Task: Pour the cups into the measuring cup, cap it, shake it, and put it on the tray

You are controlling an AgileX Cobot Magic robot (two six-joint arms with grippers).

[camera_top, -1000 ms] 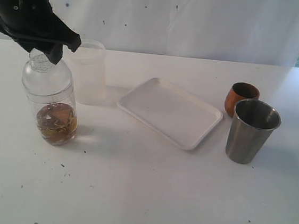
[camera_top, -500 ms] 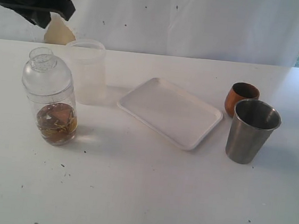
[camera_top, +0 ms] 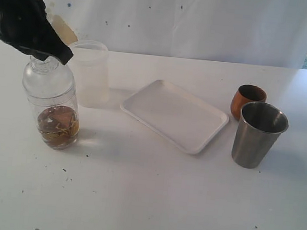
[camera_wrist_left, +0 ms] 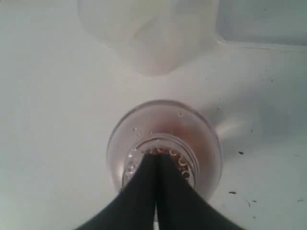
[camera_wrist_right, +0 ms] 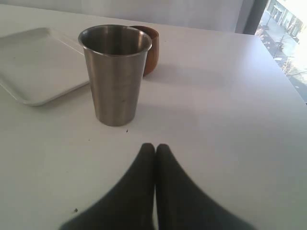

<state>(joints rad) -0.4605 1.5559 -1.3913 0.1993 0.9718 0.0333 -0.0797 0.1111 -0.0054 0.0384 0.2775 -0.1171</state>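
The clear measuring cup (camera_top: 57, 117) stands at the left with brown liquid and leaves in its bottom. The dome cap (camera_top: 46, 79) sits on it. My left gripper (camera_top: 59, 57) is shut and empty, its tips down at the cap's knob-like top. In the left wrist view the shut gripper (camera_wrist_left: 156, 156) lies over the open neck of the cap (camera_wrist_left: 204, 139). The wooden cup (camera_top: 248, 98) and steel tumbler (camera_top: 258, 135) stand at the right. The white tray (camera_top: 173, 114) lies between. My right gripper (camera_wrist_right: 155, 146) is shut, well above the table, short of the tumbler (camera_wrist_right: 115, 72).
A frosted plastic cup (camera_top: 90, 73) stands right behind the measuring cup, close to the left gripper. The wooden cup (camera_wrist_right: 150, 48) is just behind the tumbler. The tray's corner (camera_wrist_right: 33, 67) lies beside the tumbler. Small dark specks dot the white table.
My left gripper rose off the cap, closed its jaws, and has come back down onto the cap's top. The measuring cup, the cups and the tray have stayed put.
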